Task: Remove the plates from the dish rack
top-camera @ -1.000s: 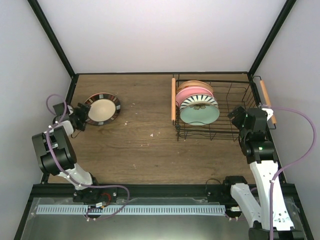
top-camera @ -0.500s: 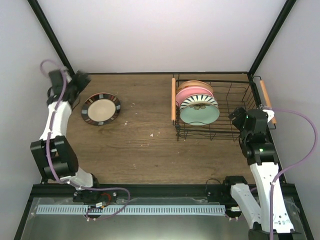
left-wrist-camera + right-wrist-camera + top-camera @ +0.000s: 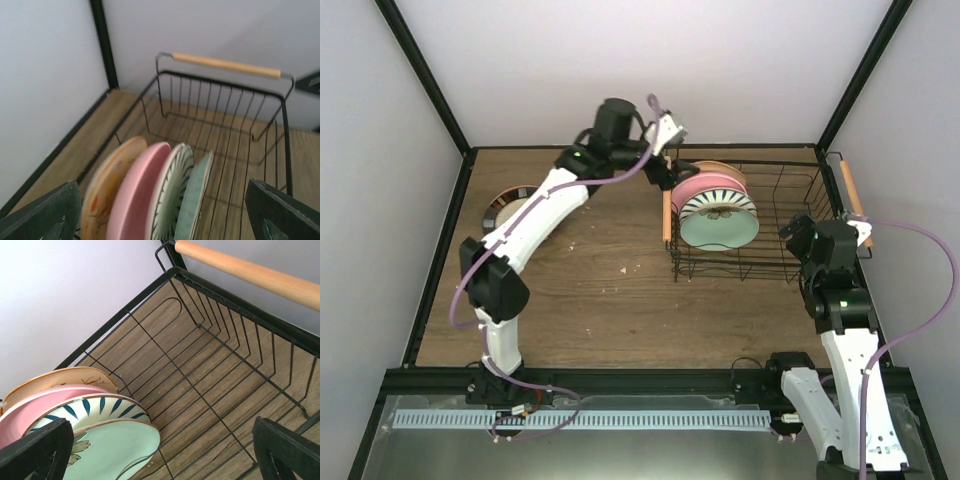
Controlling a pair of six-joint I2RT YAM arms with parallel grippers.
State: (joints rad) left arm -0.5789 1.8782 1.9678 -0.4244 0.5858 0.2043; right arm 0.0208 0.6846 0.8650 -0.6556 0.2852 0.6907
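The black wire dish rack stands at the far right with four plates on edge: tan floral, pink, white with dark stripes and mint green. A dark-rimmed plate lies flat on the table at far left, partly hidden by my left arm. My left gripper is open and empty above the rack's left handle; its view shows tan, pink, striped and mint plates between its fingers. My right gripper is open and empty at the rack's right side, facing the mint plate.
The rack has wooden rod handles on its left and right; one shows in the left wrist view and in the right wrist view. Black frame posts and white walls close in behind and beside the wooden table.
My left arm has moved away from the dark-rimmed plate at far left and swung right across the table to the rack's far left corner. The right arm has barely moved.
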